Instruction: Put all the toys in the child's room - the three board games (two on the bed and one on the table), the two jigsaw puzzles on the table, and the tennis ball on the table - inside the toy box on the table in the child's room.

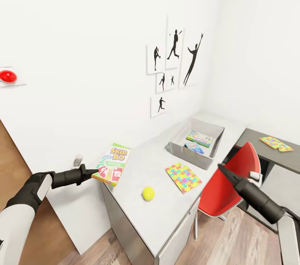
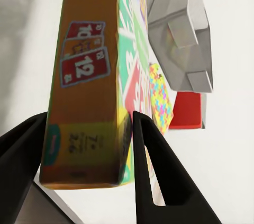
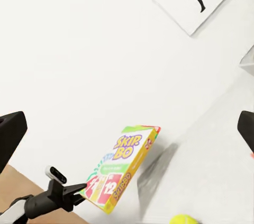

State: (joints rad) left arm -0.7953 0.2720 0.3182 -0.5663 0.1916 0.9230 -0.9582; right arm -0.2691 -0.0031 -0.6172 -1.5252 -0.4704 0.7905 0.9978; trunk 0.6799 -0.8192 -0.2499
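Left claw (image 1: 94,172): pressed onto the short end of the SKIP-BO game (image 1: 111,164). In the left wrist view one finger (image 2: 153,171) is seen on each side of the box edge.

SKIP-BO game: held up in the air, tilted, just past the near end of the tabletop (image 1: 166,202). Its long side is pointed away from the claw, toward the toy box (image 1: 196,142).

Right claw (image 1: 221,169): nothing is held. Its fingers are seen spread wide apart in the right wrist view. It hangs in front of the red chair (image 1: 233,188), close to the toy box.

Toy box: set far along the tabletop, near the corner of the room. Two flat games are already seen inside it, a green-edged one (image 1: 200,138) and a small blue one (image 1: 194,147).

Tennis ball (image 1: 148,193): on the tabletop, well short of the toy box, on the robot's side of it.

Jigsaw puzzles: one (image 1: 183,177) lies flat just in front of the toy box. The other (image 1: 276,143) lies past the toy box, on the side part of the tabletop.

What matters next: the toy box lies ahead and to the right of the left claw, with the ball and the near puzzle between. The game must be carried over them and let down long side along the box. The right claw is nearer to the toy box, but the game is in the left one.
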